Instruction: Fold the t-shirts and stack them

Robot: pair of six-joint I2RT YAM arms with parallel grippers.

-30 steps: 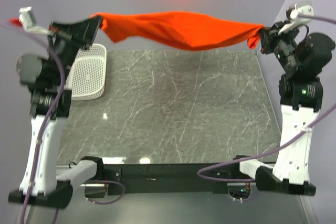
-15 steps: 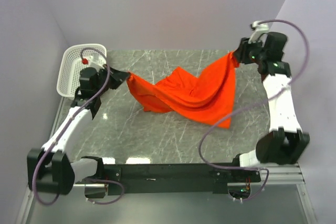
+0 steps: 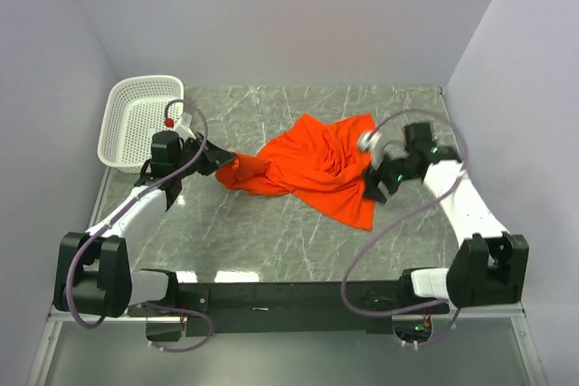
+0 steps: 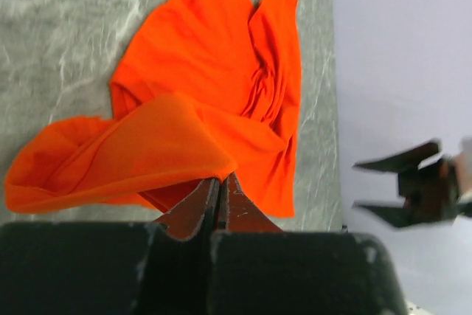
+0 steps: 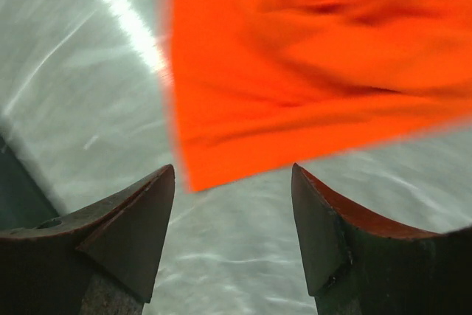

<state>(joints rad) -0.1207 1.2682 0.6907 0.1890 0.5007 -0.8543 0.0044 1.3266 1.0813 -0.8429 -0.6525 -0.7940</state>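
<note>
The orange-red t-shirt (image 3: pixel 312 164) lies crumpled on the grey marbled tabletop (image 3: pixel 271 241), with pale lilac walls (image 3: pixel 271 15) around. The left pincer (image 4: pixel 218 195) is clamped on its edge; the right pincer (image 5: pixel 232 204) gapes empty beside the hem. A white basket (image 3: pixel 136 119) sits far-left.

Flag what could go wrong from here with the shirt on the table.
1. The bright orange-red fabric t-shirt lies bunched and creased on the grey marble-patterned table; folding it now would likely lock in wrinkles.
2. Only the left gripper pinches it. The right gripper is open beside its edge, so a left-only pull could drag the cloth into a heap.
</note>
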